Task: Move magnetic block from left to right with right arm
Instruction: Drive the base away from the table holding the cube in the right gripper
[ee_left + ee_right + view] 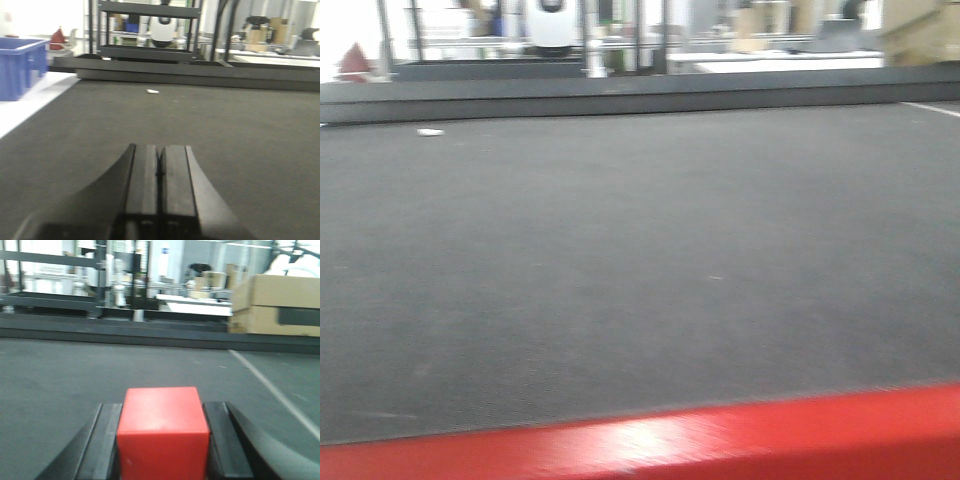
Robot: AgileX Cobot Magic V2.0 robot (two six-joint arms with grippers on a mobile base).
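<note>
The magnetic block (162, 432), a plain red cube, fills the lower middle of the right wrist view. My right gripper (163, 405) is shut on it, one black finger pressed against each side, well above the dark grey mat (75, 380). In the left wrist view my left gripper (160, 148) is shut with nothing in it, its two pads pressed together well above the mat (240, 130). Neither gripper appears in the front view.
A blue crate (20, 65) stands off the mat's left edge. A small white scrap (152, 91) lies far out on the mat. Cardboard boxes (280, 305) stand at the far right, and a white line (270, 385) crosses the mat. A blurred red band (720, 440) fills the front view's bottom.
</note>
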